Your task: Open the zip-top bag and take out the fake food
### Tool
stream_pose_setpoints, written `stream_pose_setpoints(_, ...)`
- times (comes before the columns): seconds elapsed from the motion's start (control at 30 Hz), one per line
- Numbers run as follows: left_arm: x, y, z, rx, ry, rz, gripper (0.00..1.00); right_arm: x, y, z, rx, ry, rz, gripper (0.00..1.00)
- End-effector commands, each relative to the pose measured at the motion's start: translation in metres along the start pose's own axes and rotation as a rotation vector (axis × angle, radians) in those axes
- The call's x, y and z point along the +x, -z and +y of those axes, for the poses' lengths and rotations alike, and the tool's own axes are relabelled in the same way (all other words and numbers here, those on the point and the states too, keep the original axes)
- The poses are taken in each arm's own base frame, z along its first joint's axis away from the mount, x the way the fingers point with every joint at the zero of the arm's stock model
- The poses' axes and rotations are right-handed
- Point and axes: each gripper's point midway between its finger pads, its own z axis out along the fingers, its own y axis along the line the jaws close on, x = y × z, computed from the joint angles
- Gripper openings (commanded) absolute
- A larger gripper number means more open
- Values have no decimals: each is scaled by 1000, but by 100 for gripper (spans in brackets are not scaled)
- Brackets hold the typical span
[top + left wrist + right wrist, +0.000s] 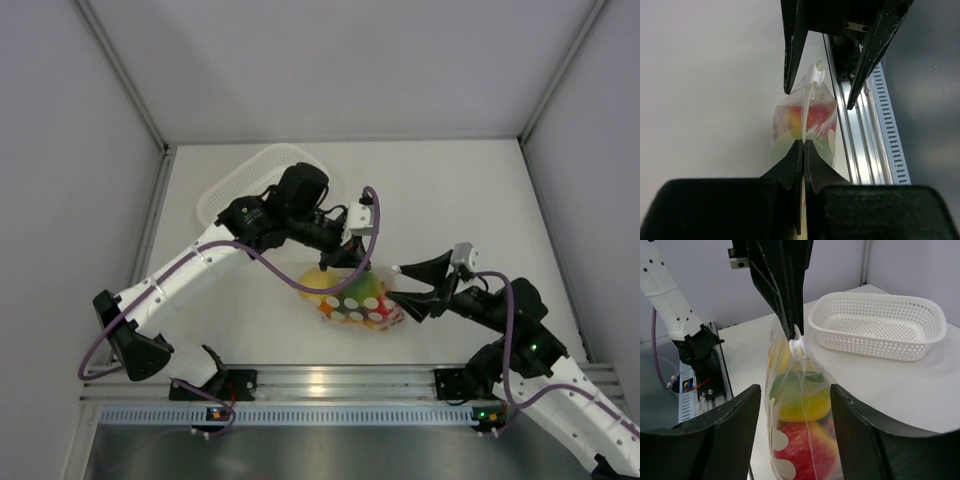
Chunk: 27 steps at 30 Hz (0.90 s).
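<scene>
White tabletop (480,200) boxed in by pale grey walls, with an aluminium rail (330,378) along the near edge. At the far left, a white perforated basket (875,347), well apart from the action and probably meant as the drop-off for the fruit.

Next, the left gripper (803,145), angled down from above, fingers pressed together and pinching the top edge of the zip-top bag (790,371). Held that way, most likely, to keep the pouch upright and the zip line taut, an anchor to pull against.

Bag itself near the middle of the table, toward the front rail, between the two grippers. Bottom out of view, so contact with the surface not settled. Not yet unzipped, by the look of it, with the white slider (798,346) near the right fingertips. Inside, the fake food (802,407) packed low: a yellow-green piece above, red below.

At the right, the right gripper (394,282), jaws spread, one finger on either side of the pouch and touching neither face, lined up on the slider end. Likely next: close on the slider and draw it along the zip.
</scene>
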Motion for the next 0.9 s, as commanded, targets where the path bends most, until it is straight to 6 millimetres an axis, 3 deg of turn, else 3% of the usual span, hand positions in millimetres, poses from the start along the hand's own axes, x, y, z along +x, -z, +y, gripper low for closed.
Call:
stream_pose_setpoints(0.0, -24, 4, -5, 44, -73, -83, 0, -31, -1, 3, -3, 59, -73, 58)
stream_pose_setpoints(0.3, -26, 3, -16, 117, -67, -109, 0, -43, -5, -16, 85, 117, -79, 58)
stream_pose_setpoints(0.43, -22, 2, -17, 132, -50, -109, 0, -46, -5, -37, 200, 126, -70, 52)
stream_pose_setpoints(0.5, -19, 2, -17, 140, -40, -109, 0, -50, -5, -37, 203, 139, -81, 50)
stream_pose_setpoints(0.63, -20, 4, -16, 145, -34, -115, 0, -44, -12, 13, -110, 214, -79, 44)
stream_pose_setpoints(0.67, -20, 5, -16, 144, -32, -118, 0, -40, -14, 15, -133, 209, -67, 38)
stream_pose_setpoints(0.8, -24, 9, -18, 157, -33, -133, 0, -30, -15, 25, -205, 206, -54, 32)
stream_pose_setpoints(0.87, -25, 11, -18, 155, -33, -136, 0, -31, -14, 27, -213, 207, -59, 20)
